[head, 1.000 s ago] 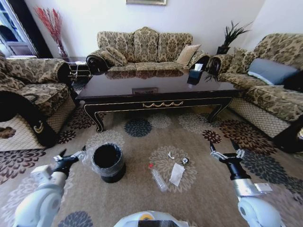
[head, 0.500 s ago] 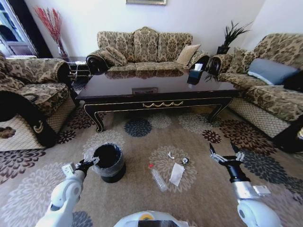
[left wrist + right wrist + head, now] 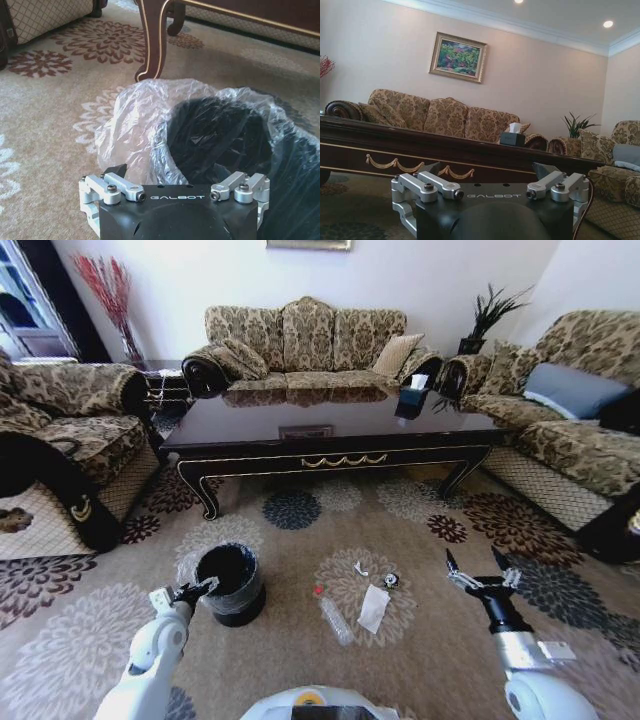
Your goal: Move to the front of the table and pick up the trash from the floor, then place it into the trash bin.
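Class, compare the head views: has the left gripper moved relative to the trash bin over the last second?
Yes. The left gripper has swung inward from the carpet beside the trash bin up to its lined rim.

Room's bright w/ even daylight, plus recessed ceiling spots (image 3: 609, 23) lit in the right wrist view. Glossy table (image 3: 330, 420) top mirrors the sofa, mild glare. Head view has fisheye bend at the edges. Shadows soft; bin liner (image 3: 135, 125) shiny, pics pretty sharp overall.
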